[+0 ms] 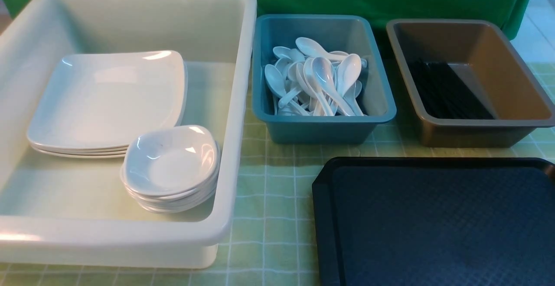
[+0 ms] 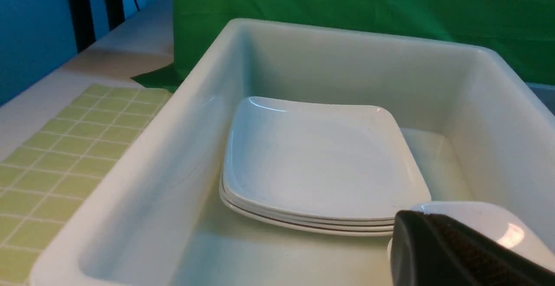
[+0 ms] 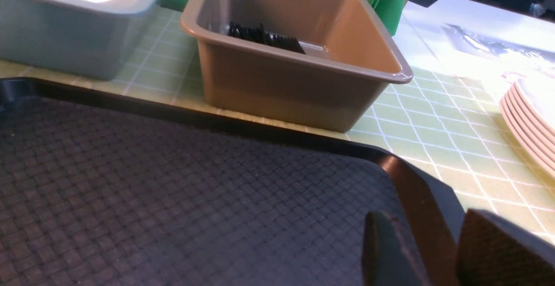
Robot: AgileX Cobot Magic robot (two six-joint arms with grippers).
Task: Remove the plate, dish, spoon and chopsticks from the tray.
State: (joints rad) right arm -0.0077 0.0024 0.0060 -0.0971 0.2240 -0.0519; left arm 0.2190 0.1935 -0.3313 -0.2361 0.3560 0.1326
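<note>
The tray (image 1: pixel 433 225) is seen lying on the table (image 1: pixel 269 216) with its visible textured surface bare; its near and right parts run out of the front view, so what lies there cannot be told from that view, though the right wrist view also shows the stretch up to its far right corner bare. The plate (image 1: pixel 106 99) is found on top of a stack of like plates inside the white tub (image 1: pixel 243 104), and the dish (image 1: pixel 169 158) is set on a stack of small dishes just beside that stack, nearer the tub's front wall. A heap of white spoons (image 1: pixel 316 82) is held in the blue tub (image 1: pixel 325 125), and black chopsticks (image 1: pixel 446 89) are gathered in the brown tub (image 1: pixel 498 82); which spoon or pair came from the tray cannot be told. The task is judged finished or very nearly so, with nothing seen left to lift. The left pincer (image 2: pixel 451 251) is shown only at one dark fingertip near the dishes, and is taken to be closed with nothing in it. The right pincer (image 3: pixel 438 251) is held over the tray's right rim with its jaws apart and nothing between them.
</note>
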